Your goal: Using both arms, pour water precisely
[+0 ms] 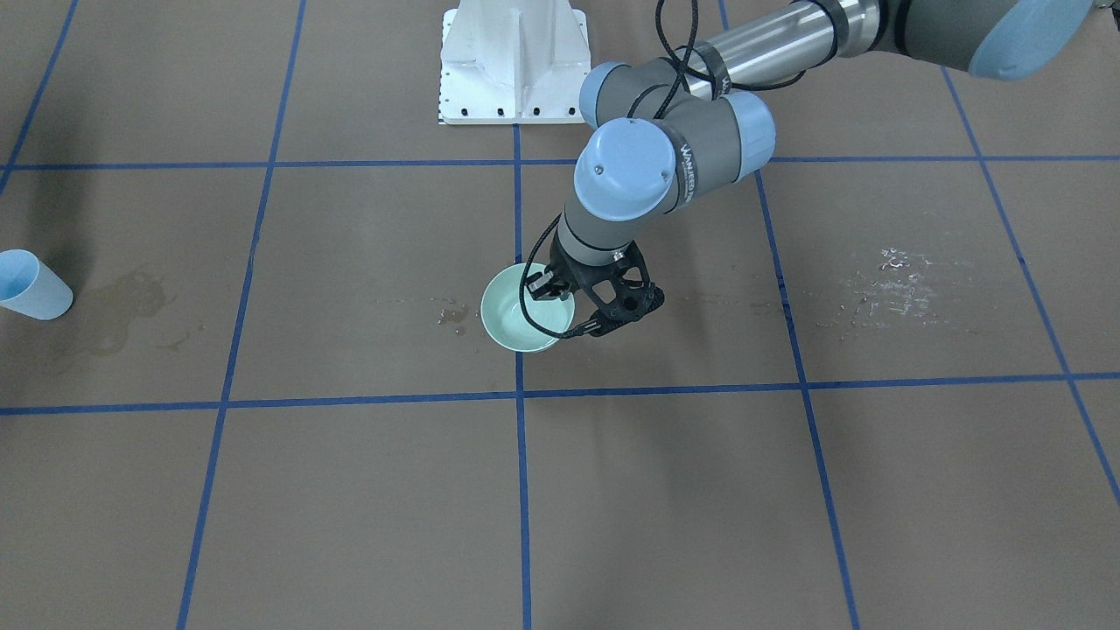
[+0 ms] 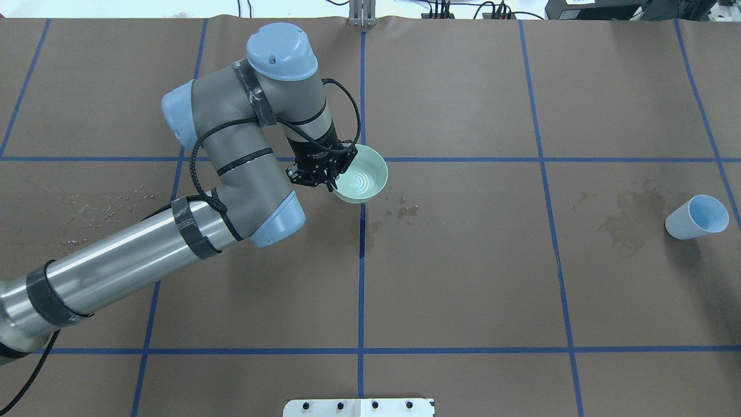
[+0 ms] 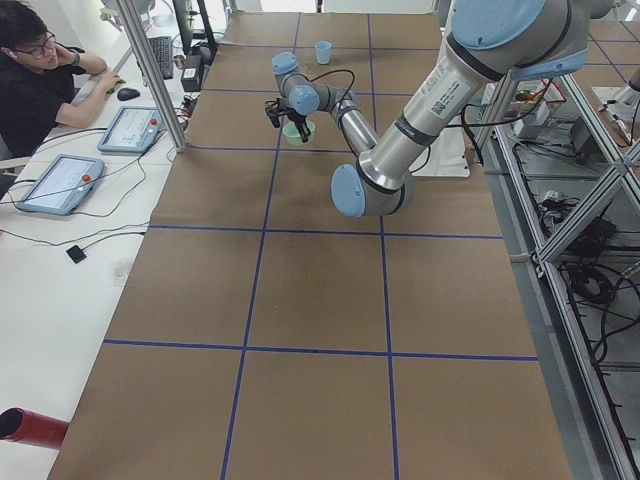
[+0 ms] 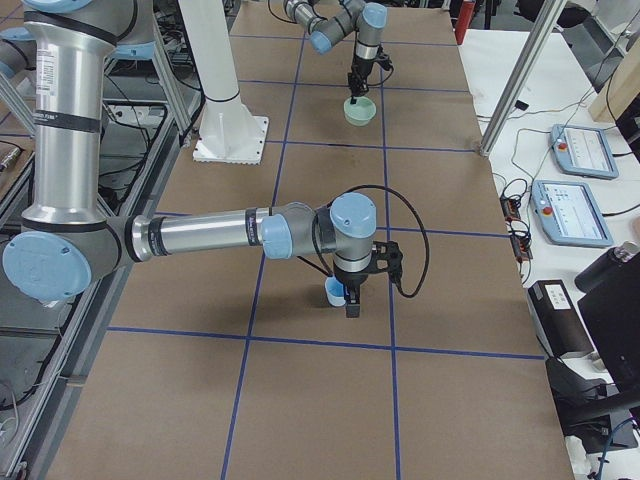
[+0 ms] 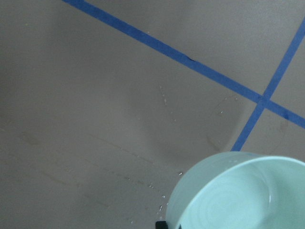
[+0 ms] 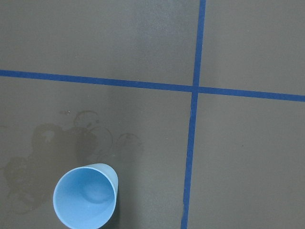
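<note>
Rim of pale green round bowl point(image 2: 366, 180) is pinched by left gripper point(image 2: 334, 183), right gripper point(image 4: 349, 303) is open; level lifting is likely required next.

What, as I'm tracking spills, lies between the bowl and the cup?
In the overhead view: droplets beside the bowl, a blue tape line, a dark damp stain beside the cup.

Brown table cover point(image 2: 463, 278), gridded with blue tape point(image 2: 360, 289), carried a mint-green bowl point(image 2: 365, 182) near centre, a pale blue cup point(image 2: 694, 217) upright well apart beside a dark damp stain point(image 2: 631, 219), scattered droplets point(image 2: 104, 208), and a white pedestal point(image 1: 512, 61) at one edge.
</note>
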You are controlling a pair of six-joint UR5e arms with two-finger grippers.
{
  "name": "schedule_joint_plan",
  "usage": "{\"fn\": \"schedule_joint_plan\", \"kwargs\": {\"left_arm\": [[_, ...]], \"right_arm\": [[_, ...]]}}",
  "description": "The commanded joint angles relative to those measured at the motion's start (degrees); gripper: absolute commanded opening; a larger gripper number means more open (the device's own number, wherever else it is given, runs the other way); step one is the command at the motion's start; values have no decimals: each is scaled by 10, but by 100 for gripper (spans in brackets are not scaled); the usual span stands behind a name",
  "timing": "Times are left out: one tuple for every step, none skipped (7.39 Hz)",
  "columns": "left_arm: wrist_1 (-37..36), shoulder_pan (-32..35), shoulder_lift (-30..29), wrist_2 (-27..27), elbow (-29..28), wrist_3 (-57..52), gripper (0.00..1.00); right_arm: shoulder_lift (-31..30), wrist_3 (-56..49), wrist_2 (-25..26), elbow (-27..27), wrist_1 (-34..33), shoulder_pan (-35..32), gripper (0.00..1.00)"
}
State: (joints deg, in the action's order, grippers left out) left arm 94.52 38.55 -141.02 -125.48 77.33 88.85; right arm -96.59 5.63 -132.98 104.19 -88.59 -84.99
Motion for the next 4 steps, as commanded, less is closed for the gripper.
{"fn": "schedule_joint_plan", "kwargs": {"left_arm": [[82, 0, -15, 2, -75, 2, 0], [94, 0, -15, 2, -88, 1, 0], [95, -1, -15, 2, -91, 1, 0], [95, 0, -15, 2, -91, 1, 0]], "right_arm": [[0, 0, 1, 0, 0, 1, 100], [0, 0, 0, 0, 0, 0, 100], [0, 0, 0, 0, 0, 1, 100], [0, 0, 0, -1, 0, 0, 100]]}}
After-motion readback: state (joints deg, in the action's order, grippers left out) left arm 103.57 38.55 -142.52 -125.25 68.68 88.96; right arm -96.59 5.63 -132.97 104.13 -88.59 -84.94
